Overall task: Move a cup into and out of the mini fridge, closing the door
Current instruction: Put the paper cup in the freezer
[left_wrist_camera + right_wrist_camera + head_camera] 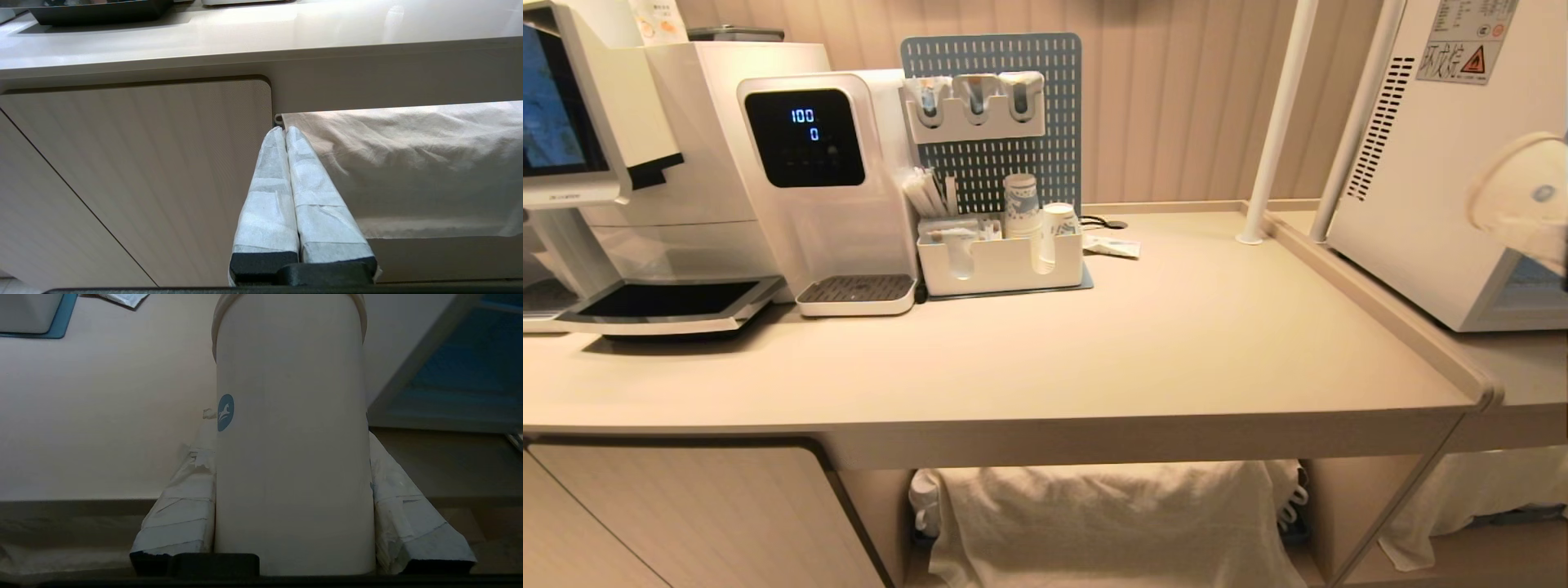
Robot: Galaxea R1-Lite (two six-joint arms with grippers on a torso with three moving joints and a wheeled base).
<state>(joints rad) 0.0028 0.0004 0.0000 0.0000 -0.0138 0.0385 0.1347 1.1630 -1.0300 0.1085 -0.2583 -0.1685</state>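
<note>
nearest to us, in the left wrist view, our left gripper point(284, 131) hangs below the table point(1143, 343) edge with its taped jaws pressed together on nothing, in front of a pale cabinet door point(135, 171) and a cloth point(408, 163) draped in the open bay under the tabletop.

our right gripper point(292, 428) holds the cup point(292, 437) — the jaws stand part way apart with their wrapped fingers point(184, 506) pressed against either side of the white paper wall, a small round blue mark showing on it. in the head view the cup point(1523, 196) shows blurred at the far right edge, in the air in front of the mini fridge point(1429, 163), above the table and touching neither.

the mini fridge stands on the lower surface to the right of the table, its vent slots and warning sticker facing us; in the right wrist view the door point(412, 375) shows only as a pale frame with bluish glass behind it, and we cannot tell whether it is shut.

farther back on the table sit a white organiser tray point(1001, 261) with a stack of cups point(1020, 204) before a blue pegboard point(1013, 106), then the water dispenser point(825, 180) and, at the far left, a coffee machine point(621, 163).
</note>
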